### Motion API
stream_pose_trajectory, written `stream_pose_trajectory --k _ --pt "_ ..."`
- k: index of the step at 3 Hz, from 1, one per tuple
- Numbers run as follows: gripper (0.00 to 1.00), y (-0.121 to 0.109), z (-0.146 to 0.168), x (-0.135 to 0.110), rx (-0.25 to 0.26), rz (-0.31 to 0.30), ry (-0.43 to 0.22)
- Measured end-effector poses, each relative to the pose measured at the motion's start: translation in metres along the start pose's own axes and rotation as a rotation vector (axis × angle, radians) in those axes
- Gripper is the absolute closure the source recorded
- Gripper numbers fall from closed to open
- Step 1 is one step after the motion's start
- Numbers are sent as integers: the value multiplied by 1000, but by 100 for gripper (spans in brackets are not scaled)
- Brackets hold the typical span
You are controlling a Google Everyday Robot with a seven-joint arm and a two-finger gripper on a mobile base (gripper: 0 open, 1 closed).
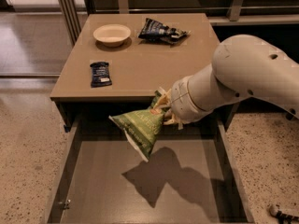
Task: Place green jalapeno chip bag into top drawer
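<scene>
Pinched at its upper end by the gripper (164, 113) just off the bench (140, 69) front edge, slanting down from there over the open top drawer (93, 190), clear of its floor: green jalapeno chip bag (139, 129), likely needing only lowering.

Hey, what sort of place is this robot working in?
Probably an office snack area: a table with an open drawer, a bowl, a dark chip bag and a snack bar on top, speckled floor. The gripper holds the green chip bag above the drawer.
</scene>
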State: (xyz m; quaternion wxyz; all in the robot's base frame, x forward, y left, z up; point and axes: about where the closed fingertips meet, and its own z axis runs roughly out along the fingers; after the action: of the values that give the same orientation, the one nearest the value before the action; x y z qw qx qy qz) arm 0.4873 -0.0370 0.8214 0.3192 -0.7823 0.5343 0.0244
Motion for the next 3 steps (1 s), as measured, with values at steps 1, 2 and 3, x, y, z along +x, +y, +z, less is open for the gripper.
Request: stream_pose_trajectory --k 1,2,3 --pt "100 0 0 0 0 0 0" --pt "100 8 1 -5 4 10 -17" --pt "100 35 8 0 -18 38 -17"
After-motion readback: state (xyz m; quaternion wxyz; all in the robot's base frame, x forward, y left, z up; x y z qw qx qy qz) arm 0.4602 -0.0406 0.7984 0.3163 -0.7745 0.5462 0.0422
